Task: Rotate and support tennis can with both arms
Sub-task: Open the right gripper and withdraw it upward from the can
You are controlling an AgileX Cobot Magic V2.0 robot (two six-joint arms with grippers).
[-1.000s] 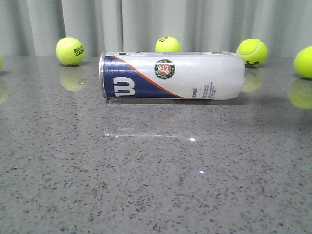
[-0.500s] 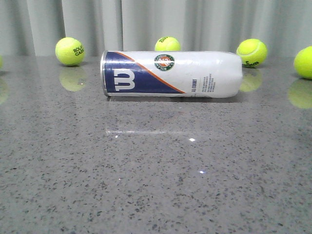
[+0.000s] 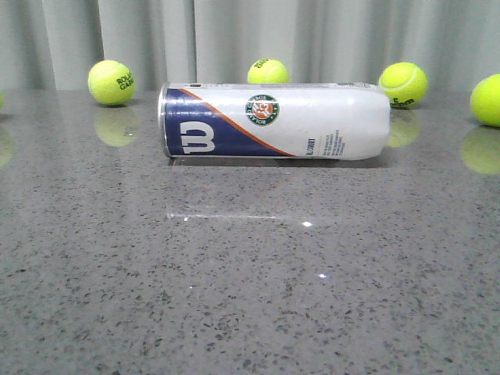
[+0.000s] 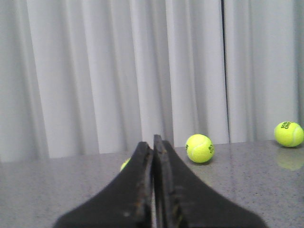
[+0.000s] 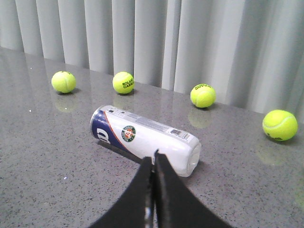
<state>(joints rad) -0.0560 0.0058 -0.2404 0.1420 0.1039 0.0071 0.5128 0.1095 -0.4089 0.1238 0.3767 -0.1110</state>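
The tennis can (image 3: pixel 275 121) lies on its side on the grey table, navy end with the white W to the left, round emblem facing me, white end to the right. It also shows in the right wrist view (image 5: pixel 145 139), lying just beyond my right gripper (image 5: pixel 154 159), which is shut and empty, apart from the can. My left gripper (image 4: pixel 153 142) is shut and empty; its view shows no can, only balls and curtain. Neither gripper shows in the front view.
Several yellow-green tennis balls stand behind the can: far left (image 3: pixel 110 82), middle (image 3: pixel 268 72), right (image 3: pixel 403 84), far right edge (image 3: pixel 486 99). A grey pleated curtain (image 3: pixel 234 35) closes the back. The speckled table (image 3: pixel 250 273) stretches in front of the can.
The can has rocked about its long axis: the W and emblem rolled up half a second ago, then back down now. It lies in about the same place.
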